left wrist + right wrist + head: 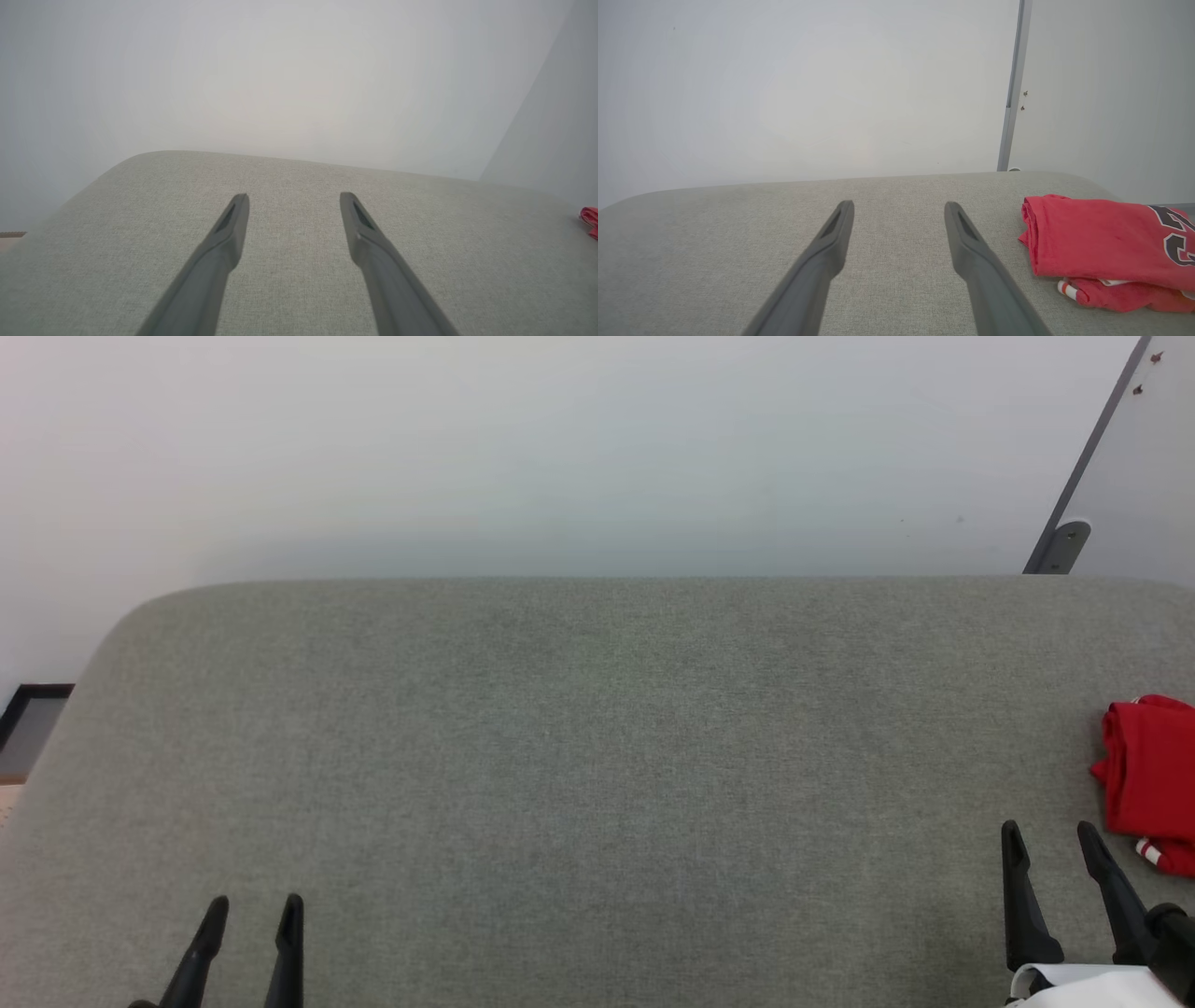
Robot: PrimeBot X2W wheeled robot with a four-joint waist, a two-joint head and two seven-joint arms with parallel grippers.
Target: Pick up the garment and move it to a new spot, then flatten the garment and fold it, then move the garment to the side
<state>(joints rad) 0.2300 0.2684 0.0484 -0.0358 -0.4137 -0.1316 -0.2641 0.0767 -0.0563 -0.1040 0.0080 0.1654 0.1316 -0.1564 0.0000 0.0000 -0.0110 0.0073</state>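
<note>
Garment point(1150, 765) lies folded just right of the right tool point(1047, 831).

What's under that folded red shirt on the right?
The red shirt lies on the grey padded surface. A lower fold with striped trim peeks out beneath its top layer. Anything else under it is covered.

Bright, even, diffuse light falls on the grey fabric surface point(597, 756) ahead of both grippers. Only a faint grey shade lies on the wall point(560, 448) just above its far edge. Beyond the left gripper point(294, 196) the wall washes out to hazy near-white, dimmer at the corners. The right gripper point(899, 204) has fingers point(815, 266) that go soft toward the bottom edge. To its right the garment point(1092, 238) is sharp and slightly faded. Far right of the left gripper, it is pale pink and blurred.
</note>
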